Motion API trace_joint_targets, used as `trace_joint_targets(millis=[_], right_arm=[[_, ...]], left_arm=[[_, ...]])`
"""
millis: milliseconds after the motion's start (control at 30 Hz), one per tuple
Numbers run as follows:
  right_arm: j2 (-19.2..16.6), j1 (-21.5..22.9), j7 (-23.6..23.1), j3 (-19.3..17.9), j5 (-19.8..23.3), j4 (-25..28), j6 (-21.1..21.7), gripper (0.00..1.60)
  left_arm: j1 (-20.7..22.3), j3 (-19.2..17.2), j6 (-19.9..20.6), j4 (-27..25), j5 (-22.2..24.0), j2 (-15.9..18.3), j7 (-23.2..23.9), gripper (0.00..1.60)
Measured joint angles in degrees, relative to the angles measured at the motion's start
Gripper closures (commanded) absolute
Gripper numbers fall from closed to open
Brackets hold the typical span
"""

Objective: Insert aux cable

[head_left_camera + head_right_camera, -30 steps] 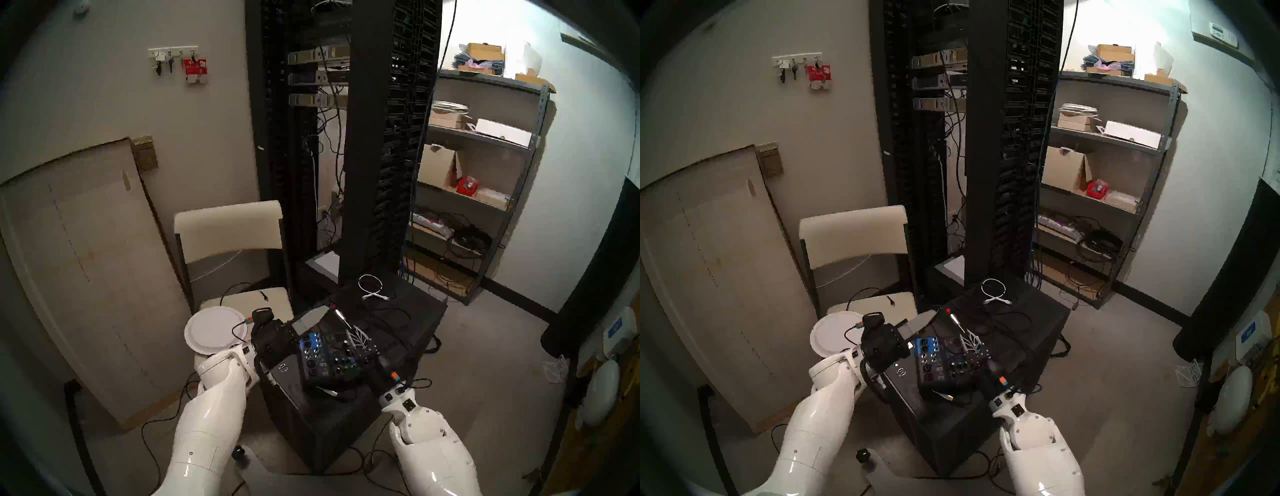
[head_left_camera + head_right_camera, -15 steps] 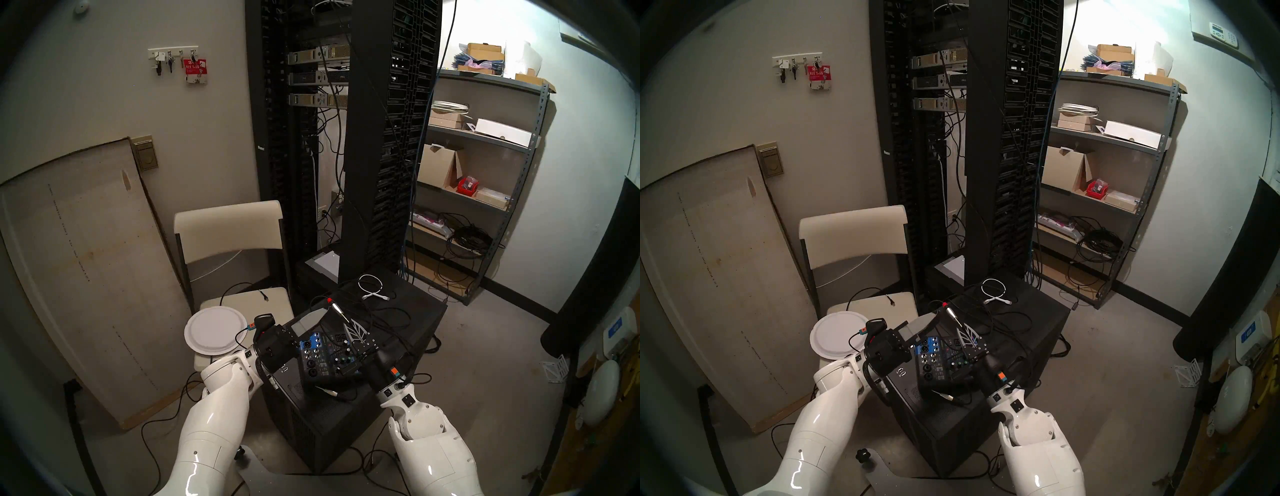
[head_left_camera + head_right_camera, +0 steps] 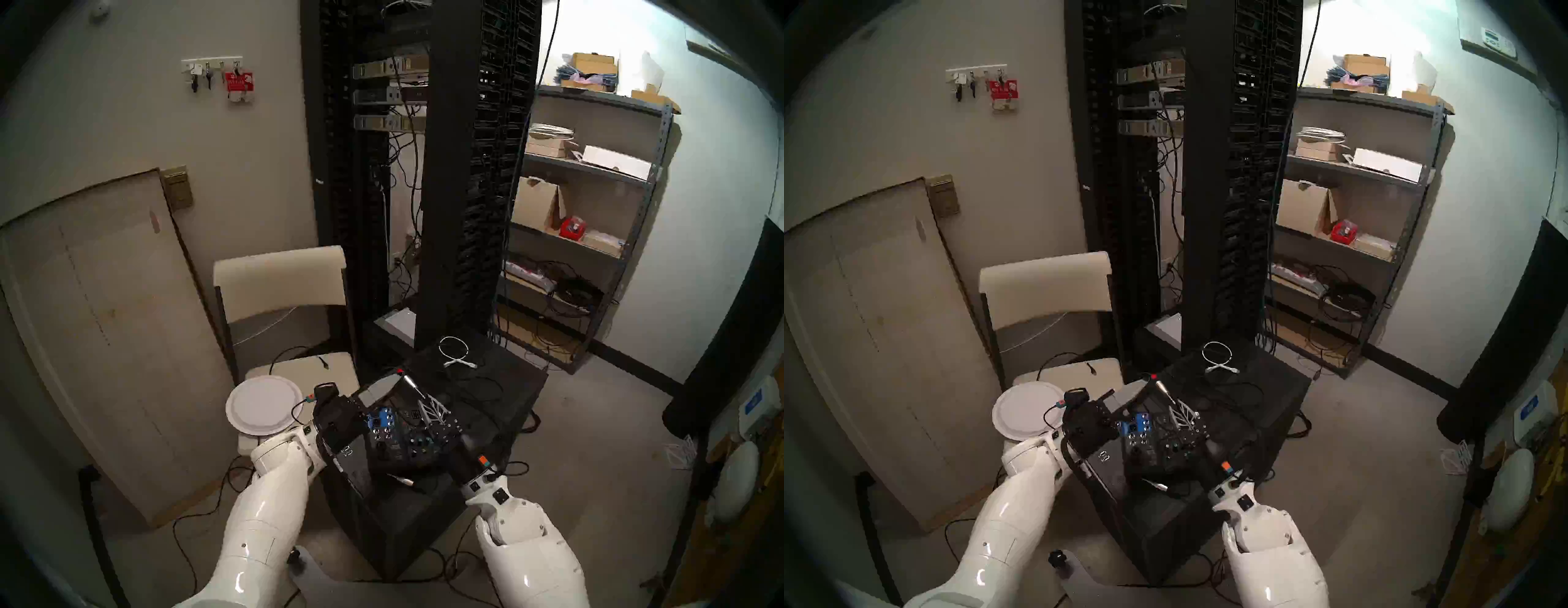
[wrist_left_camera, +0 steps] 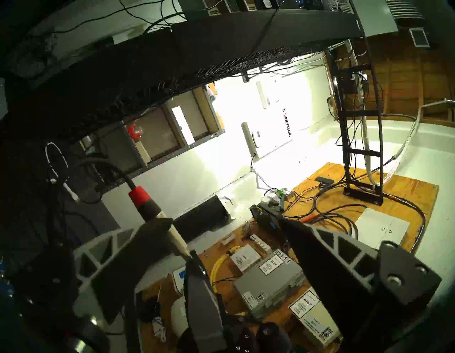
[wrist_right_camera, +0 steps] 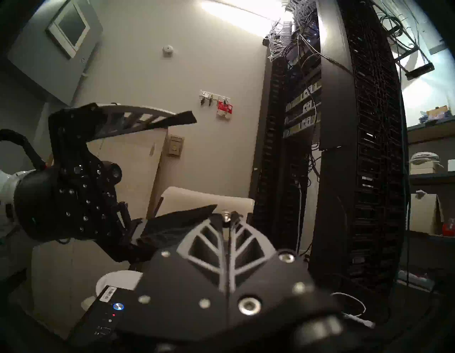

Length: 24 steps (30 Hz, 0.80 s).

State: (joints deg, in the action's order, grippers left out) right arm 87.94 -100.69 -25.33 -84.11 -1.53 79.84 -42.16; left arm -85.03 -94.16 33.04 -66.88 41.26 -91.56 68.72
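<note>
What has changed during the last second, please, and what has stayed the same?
The left pincer edged slightly toward the mixer, now covering more of it, and stays open. Nothing was taken or released: the right pincer remains shut on the aux cable plug's tip, almost unmoved.

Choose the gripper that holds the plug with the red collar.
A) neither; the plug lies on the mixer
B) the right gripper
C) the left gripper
B: the right gripper is shut on the silver end of the plug, holding it above the mixer, while the left gripper stands open beside it.
</note>
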Motion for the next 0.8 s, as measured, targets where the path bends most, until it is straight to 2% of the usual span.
trace_joint_targets(millis=[533,800], right_arm=[[0.3,0.4,1.4,-0.3,-0.8,0.5,-0.5,1.60],[0.3,-0.6,0.2,0.3,0.1,2.3,-0.3,1.60]], left_arm=[[0.1,0.5,0.7,0.6,0.0,-0.1,0.2,0.00],[0.8,0.5,-0.2,3.4,0.0,-0.1,0.0,0.00]])
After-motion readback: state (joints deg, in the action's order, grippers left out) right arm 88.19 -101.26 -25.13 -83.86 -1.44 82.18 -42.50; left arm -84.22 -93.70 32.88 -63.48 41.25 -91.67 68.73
